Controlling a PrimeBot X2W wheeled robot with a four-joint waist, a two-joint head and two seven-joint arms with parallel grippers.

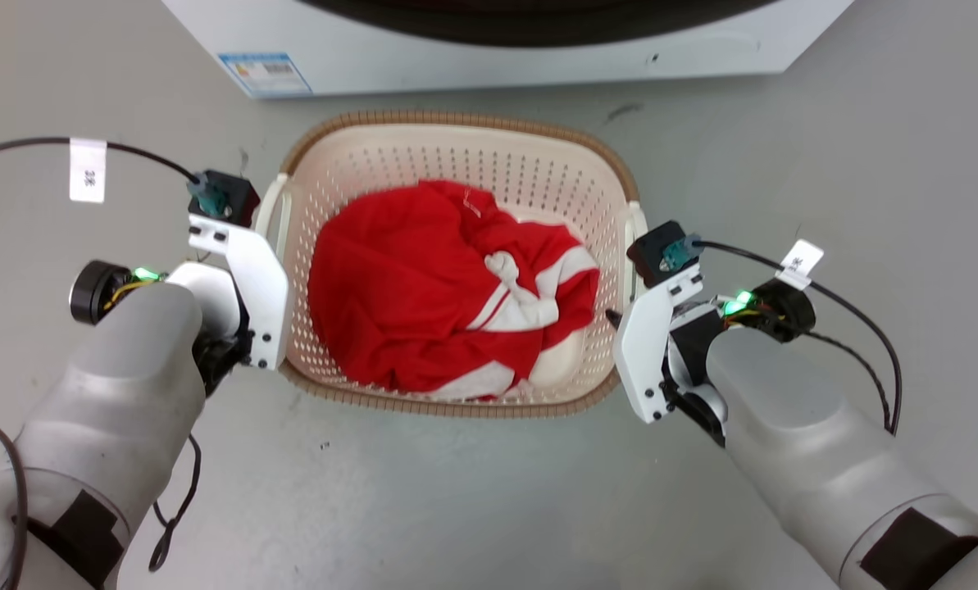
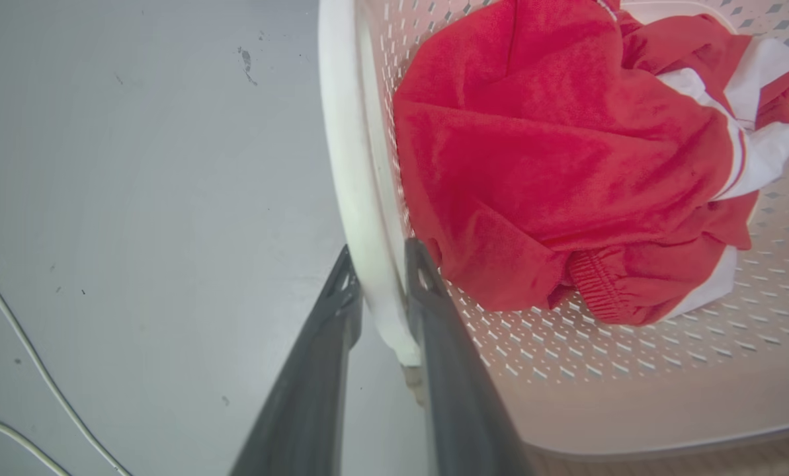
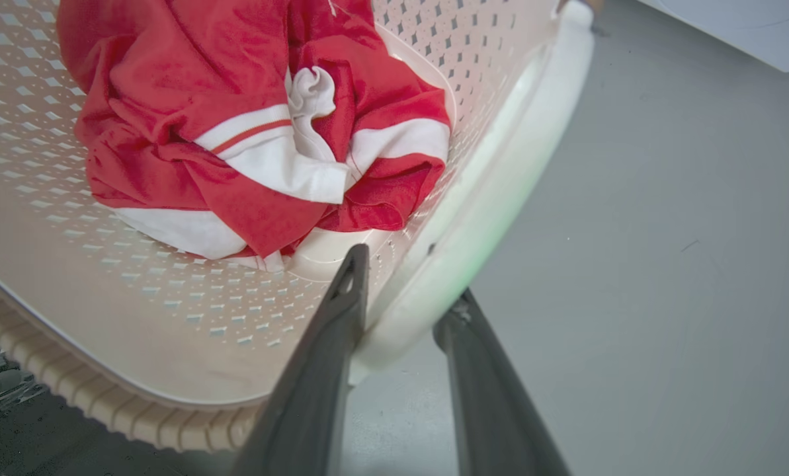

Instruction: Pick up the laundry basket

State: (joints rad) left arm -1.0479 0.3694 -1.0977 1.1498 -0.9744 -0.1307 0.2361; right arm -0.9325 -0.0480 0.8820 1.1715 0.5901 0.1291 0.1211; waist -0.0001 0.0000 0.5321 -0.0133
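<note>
From the head camera, the laundry basket (image 1: pixel 456 120) sat on the grey floor (image 1: pixel 489 508) just in front of the washer (image 1: pixel 505 57), with a crumpled red-and-white garment (image 1: pixel 423 287) inside it. I had my left forearm (image 1: pixel 128 369) at its left side and my right forearm (image 1: pixel 784 410) at its right, so the load would be shared evenly and stay level. Each wrist sat right beside a white side handle, the left handle (image 1: pixel 274 217) and the right handle (image 1: pixel 638 238). Through the left wrist camera, the left gripper (image 2: pixel 379 256) had its two dark fingers narrowed onto the left handle, one outside and one inside the basket wall, both apparently touching it. The garment lay just beside the inner finger but clear of the pinch. Through the right wrist camera, the right gripper (image 3: pixel 409 274) straddled the right handle the same way. Its gap was wider because the handle looked thicker there, and both fingers seemed pressed against it. I judged both holds set. Whether the basket had left the floor, I could not tell.
</note>
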